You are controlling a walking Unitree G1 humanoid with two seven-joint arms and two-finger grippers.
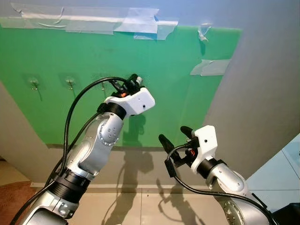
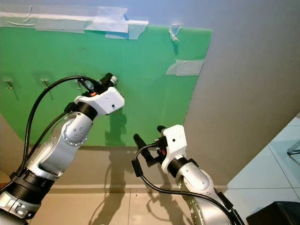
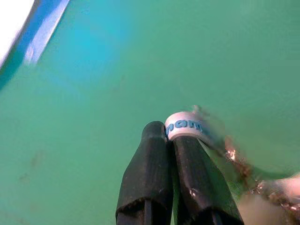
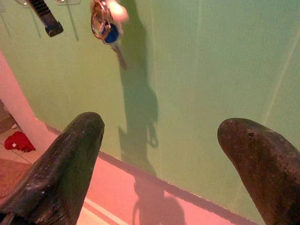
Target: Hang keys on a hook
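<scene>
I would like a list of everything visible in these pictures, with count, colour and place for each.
board: one, green, fixed on the grey wall
tape: several strips, clear-white, along the board's top edge and right side
hooks: three free ones seen, clear with metal, in a row on the board, left of the left gripper
keys: one bunch, metal with a blue tag, up against the board
cloth: one, red, on the floor at the left
left gripper: one, black fingers shut on the keys, raised to the board
right gripper: one, black, open, held lower, off the board
</scene>
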